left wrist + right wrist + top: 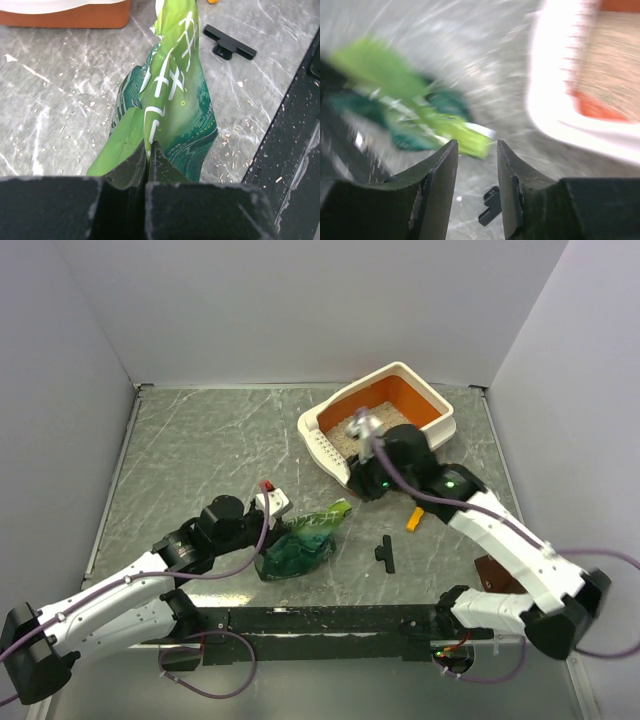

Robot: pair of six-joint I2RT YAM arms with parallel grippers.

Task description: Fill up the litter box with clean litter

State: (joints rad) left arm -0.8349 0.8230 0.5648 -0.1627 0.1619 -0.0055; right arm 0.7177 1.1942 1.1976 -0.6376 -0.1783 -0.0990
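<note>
Going by the top view: the litter box (395, 400) sits at about 1 o'clock on the table (200, 440), with the clean litter (340, 440) in its 7 o'clock end. The bag (298, 545) is near 6 o'clock, with the left gripper (274, 508) on its 10 o'clock edge. The clip (386, 554) lies at the bag's 3 o'clock. The right gripper (363, 424) is over the box's 8 o'clock rim.

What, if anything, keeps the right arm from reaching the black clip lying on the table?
Probably nothing, so likely yes. The right gripper is open and empty, and the black clip lies alone on bare table, apart from the green bag pinched by the left gripper.
</note>
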